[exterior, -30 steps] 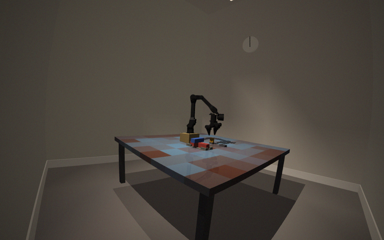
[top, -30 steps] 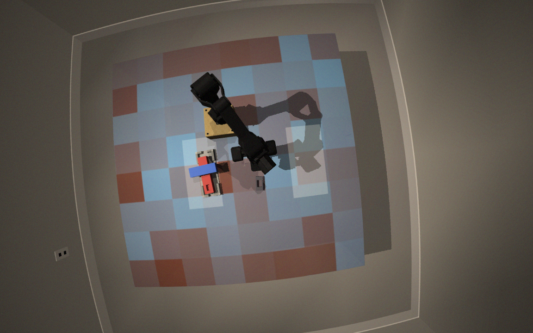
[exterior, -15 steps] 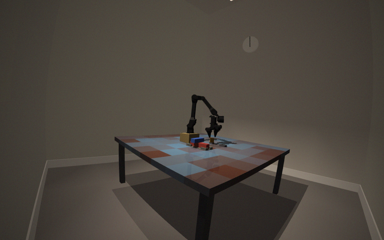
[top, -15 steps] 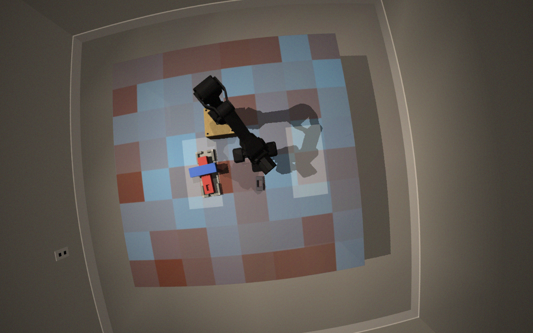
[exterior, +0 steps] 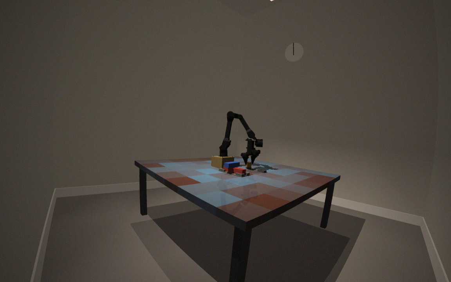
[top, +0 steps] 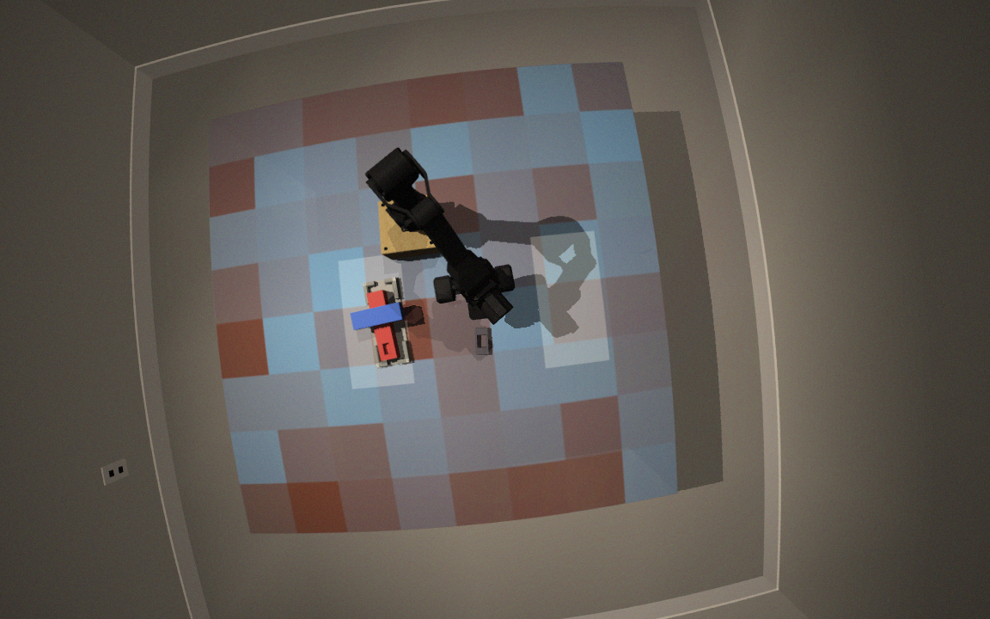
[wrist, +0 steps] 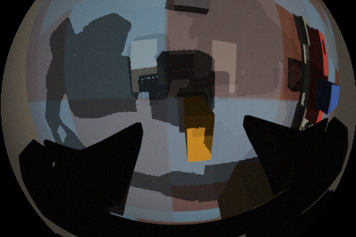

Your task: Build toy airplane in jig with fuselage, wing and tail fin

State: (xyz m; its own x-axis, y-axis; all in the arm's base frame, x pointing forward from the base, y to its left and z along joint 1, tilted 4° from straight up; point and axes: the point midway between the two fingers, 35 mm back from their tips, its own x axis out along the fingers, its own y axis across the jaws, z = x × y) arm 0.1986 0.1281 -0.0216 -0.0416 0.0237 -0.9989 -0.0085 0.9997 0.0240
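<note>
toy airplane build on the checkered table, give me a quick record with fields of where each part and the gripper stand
fuselage: red block fuselage lying in the grey jig cradle
wing: blue flat wing lying across the fuselage
tail fin: small orange tail fin standing on the table, apart from the jig, not yet fitted
tail socket: dark slot near the fuselage end, unfilled
gripper: black parallel-jaw gripper open, holding nothing, low over the tail fin, fingers either side
other: small grey hollow block on the table beyond the fin
arm base: tan box

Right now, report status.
Gripper open, empty, above orange tail fin. Fuselage and wing in the jig. Nothing blocking.
</note>
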